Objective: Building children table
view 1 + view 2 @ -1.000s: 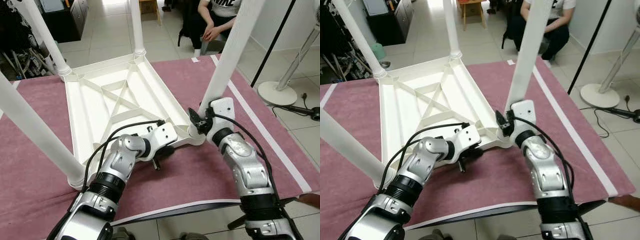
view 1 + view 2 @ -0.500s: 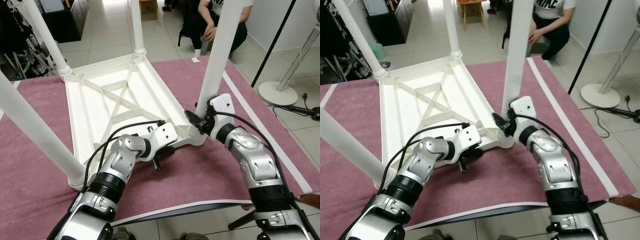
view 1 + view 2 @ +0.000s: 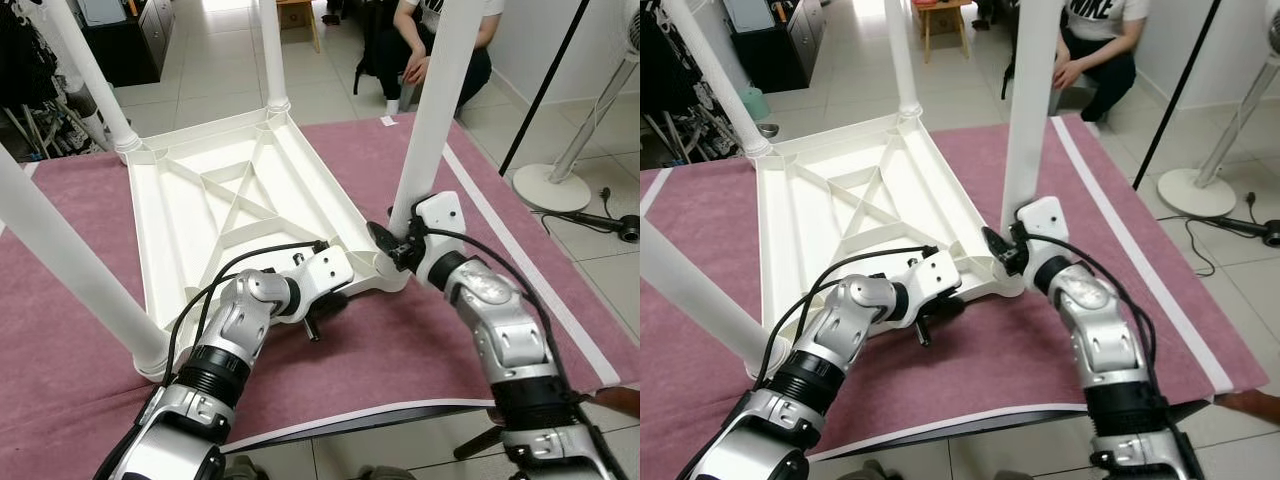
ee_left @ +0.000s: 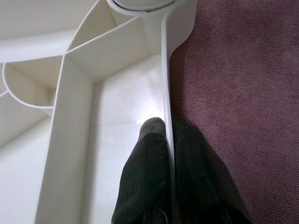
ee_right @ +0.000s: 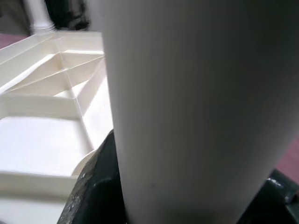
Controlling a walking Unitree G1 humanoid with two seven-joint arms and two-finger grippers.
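A white plastic children's table (image 3: pixel 230 200) lies upside down on a maroon mat (image 3: pixel 420 340). White legs stand up from its corners: one at the near left (image 3: pixel 70 260) and two at the far side (image 3: pixel 270 50). My right gripper (image 3: pixel 392 245) is shut on the near-right leg (image 3: pixel 432 120) just above its corner socket; the right wrist view has this leg (image 5: pixel 196 116) close up between the black fingers (image 5: pixel 93 186). At the table's front edge my left gripper (image 4: pixel 168 128) is shut on the thin rim (image 4: pixel 166 88), one finger inside the frame and one outside.
A person (image 3: pixel 440 50) sits on the tiled floor beyond the mat. To the right are a fan base (image 3: pixel 555 185), a black pole (image 3: pixel 540 90) and a cable. Dark furniture (image 3: pixel 130 40) stands at the back left. The mat's near edge (image 3: pixel 380 410) is close to my body.
The near-right leg has swung from leaning right to nearly upright, with my right gripper still on it and shifted slightly left. The left arm has not moved.
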